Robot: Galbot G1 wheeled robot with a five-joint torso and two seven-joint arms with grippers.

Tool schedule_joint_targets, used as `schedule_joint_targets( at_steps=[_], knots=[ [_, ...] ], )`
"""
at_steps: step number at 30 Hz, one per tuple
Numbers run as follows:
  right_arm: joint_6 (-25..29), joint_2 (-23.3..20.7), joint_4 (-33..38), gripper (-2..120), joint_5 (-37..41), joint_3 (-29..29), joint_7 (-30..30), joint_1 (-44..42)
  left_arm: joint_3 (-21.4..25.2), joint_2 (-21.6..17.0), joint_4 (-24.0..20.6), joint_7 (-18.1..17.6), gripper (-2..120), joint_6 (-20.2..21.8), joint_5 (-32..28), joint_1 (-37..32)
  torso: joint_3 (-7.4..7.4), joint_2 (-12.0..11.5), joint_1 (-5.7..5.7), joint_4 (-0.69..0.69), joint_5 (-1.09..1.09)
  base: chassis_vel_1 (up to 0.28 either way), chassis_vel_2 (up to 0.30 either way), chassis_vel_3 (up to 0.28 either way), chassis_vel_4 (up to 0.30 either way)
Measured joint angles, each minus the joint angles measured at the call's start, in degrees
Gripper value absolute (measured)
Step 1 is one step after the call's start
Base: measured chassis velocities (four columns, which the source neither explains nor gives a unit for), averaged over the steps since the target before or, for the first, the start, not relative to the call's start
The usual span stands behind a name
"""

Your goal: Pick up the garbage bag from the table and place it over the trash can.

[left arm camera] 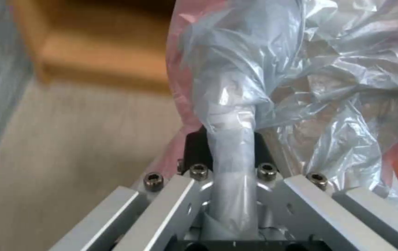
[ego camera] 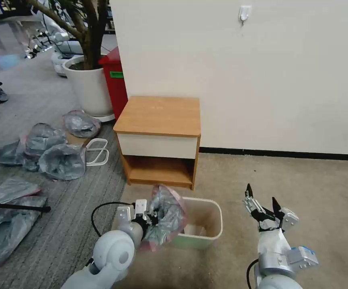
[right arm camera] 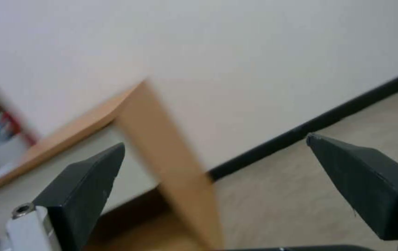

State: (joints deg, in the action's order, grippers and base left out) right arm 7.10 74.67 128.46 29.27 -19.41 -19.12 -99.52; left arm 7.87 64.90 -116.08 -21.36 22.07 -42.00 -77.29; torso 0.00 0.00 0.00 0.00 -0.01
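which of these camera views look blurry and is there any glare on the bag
Right wrist view: motion-smeared, the table edge streaked. Left wrist view: table behind out of focus, soft sheen on the garbage bag. Head view: mostly sharp, even lighting, no glare on the bag.

The thin translucent grey plastic garbage bag with a pink-red rim (ego camera: pixel 166 216) hung crumpled over the left end of the small cream-beige rectangular plastic trash can (ego camera: pixel 206 235). The can stood upright on the floor before the light-brown wooden nightstand table (ego camera: pixel 158 116).
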Motion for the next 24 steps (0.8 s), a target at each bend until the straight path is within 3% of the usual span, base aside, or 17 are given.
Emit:
schedule_joint_targets(
  at_steps=[2, 6, 7, 9, 15, 24],
  knots=[
    [-2.45, -0.49, 0.97, 100, 0.08, 0.36, 2.39, -0.52, 0.26, -0.12, 0.00, 1.40, 4, -1.63, 0.86, -0.46, 0.00, 0.00, 0.00, -0.02, 0.00, 0.000, 0.000, 0.000, 0.000],
    [-12.60, -3.67, 5.12, 100, 0.80, 3.99, 14.52, -0.57, 2.03, -1.05, -0.55, 7.83, 4, -8.57, 5.86, -3.09, 0.00, 0.00, 0.00, 0.00, 0.00, 0.000, 0.000, 0.000, 0.000],
    [-12.60, -3.67, 5.12, 100, 0.80, 3.99, 14.52, -0.57, 2.03, -1.05, -0.55, 7.83, 4, -8.57, 5.86, -3.09, 0.00, 0.00, 0.00, 0.00, 0.00, 0.000, 0.000, 0.000, 0.000],
    [-17.56, -5.31, 5.59, 100, 0.97, 6.17, 17.03, 1.07, 2.62, -1.34, -0.99, 9.59, 4, -10.18, 7.55, -4.50, 0.00, 0.00, 0.00, 0.01, 0.00, 0.000, 0.000, 0.000, 0.000],
    [-24.31, -6.25, 3.22, 100, 2.85, 9.59, 16.48, 5.26, 2.79, -1.87, -1.34, 12.65, 4, -13.24, 10.87, -6.48, 0.00, 0.00, 0.00, 0.00, 0.00, 0.000, 0.000, 0.000, 0.000],
    [-31.20, -5.82, -0.75, 100, 9.40, 11.00, 9.38, 10.42, 2.35, -2.23, -2.36, 17.44, 4, -17.51, 13.69, -9.54, 0.00, 0.00, 0.00, -0.01, 0.01, 0.000, 0.000, 0.000, 0.000]
  ],
)
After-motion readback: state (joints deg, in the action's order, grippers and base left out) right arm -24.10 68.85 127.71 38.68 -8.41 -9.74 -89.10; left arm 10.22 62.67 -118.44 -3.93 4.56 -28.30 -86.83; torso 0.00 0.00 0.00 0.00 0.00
